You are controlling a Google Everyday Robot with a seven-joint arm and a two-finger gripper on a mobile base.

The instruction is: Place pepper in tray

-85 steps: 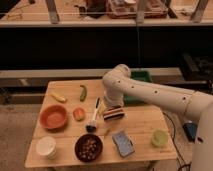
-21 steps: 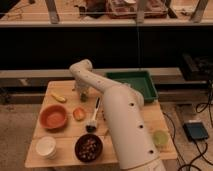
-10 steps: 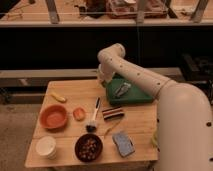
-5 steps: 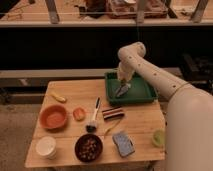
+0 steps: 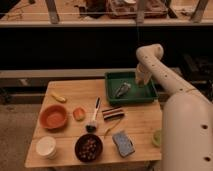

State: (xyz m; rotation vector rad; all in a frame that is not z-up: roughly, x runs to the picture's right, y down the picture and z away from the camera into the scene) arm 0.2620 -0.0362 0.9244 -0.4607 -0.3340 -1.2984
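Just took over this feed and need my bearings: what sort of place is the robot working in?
Probably a lab or workshop test station, not a kitchen: a small wooden table laid out with toy-like food and bowls, a green tray, and cluttered shelving behind. The hand hangs over the tray's right side.

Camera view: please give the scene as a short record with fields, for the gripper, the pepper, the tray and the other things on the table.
gripper: above the tray's right side
pepper: not visible as a separate thing
tray: dark green, back right of the table
orange bowl: left side
dark bowl: front edge, filled
white cup: front left corner
yellow item: back left
brush: centre
blue sponge: front right
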